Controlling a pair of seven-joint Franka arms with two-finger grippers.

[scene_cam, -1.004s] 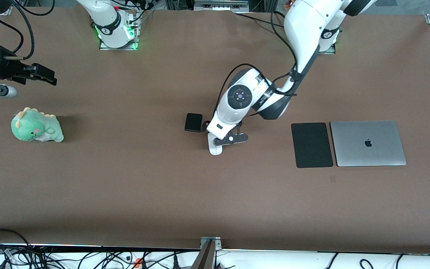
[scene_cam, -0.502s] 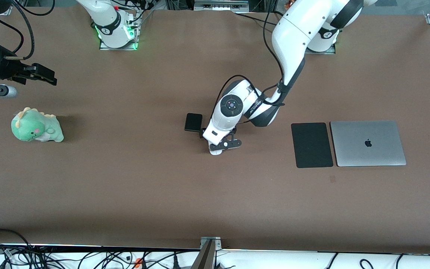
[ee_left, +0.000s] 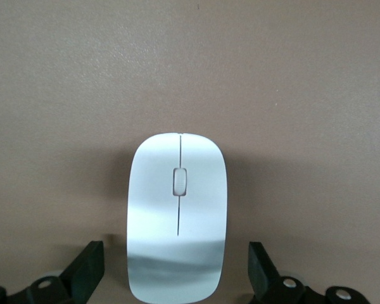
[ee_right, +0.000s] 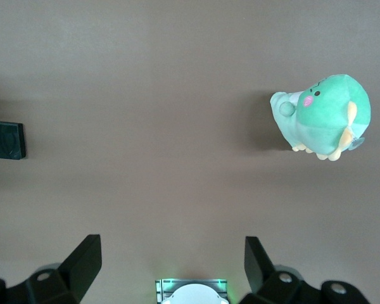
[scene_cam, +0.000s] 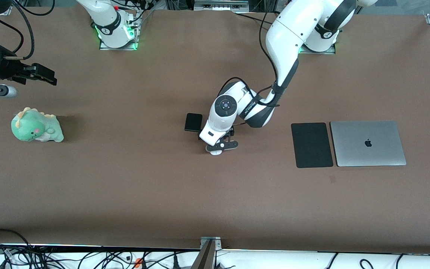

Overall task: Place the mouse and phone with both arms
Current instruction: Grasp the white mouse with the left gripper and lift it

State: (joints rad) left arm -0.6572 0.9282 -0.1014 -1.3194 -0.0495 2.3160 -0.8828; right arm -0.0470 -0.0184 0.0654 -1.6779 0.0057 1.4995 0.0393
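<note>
Here the left gripper's fingers (ee_left: pixel 88 269) stand spread wide, one on each side of the mouse (ee_left: pixel 177 218), with a clear gap between each finger and the white shell; nothing is gripped. The left gripper (scene_cam: pixel 220 146) sits low over the mouse (scene_cam: pixel 215 152), which lies flat on the brown table (scene_cam: pixel 133 179) with only its tip showing under the hand in the front view. The phone (scene_cam: pixel 193 122) lies flat just beside the mouse, a little farther from the front camera and toward the right arm's end. Well apart from the mouse toward the left arm's end lies a black pad (scene_cam: pixel 311 145), with a closed silver laptop (scene_cam: pixel 367 143) just beside it.

The right gripper's fingers (ee_right: pixel 85 256) are also spread wide and hold nothing. The right gripper (scene_cam: pixel 45 76) hangs in the air and waits, far from the mouse at the right arm's end of the table, near a green plush dinosaur (scene_cam: pixel 36 126) that rests on the table.
</note>
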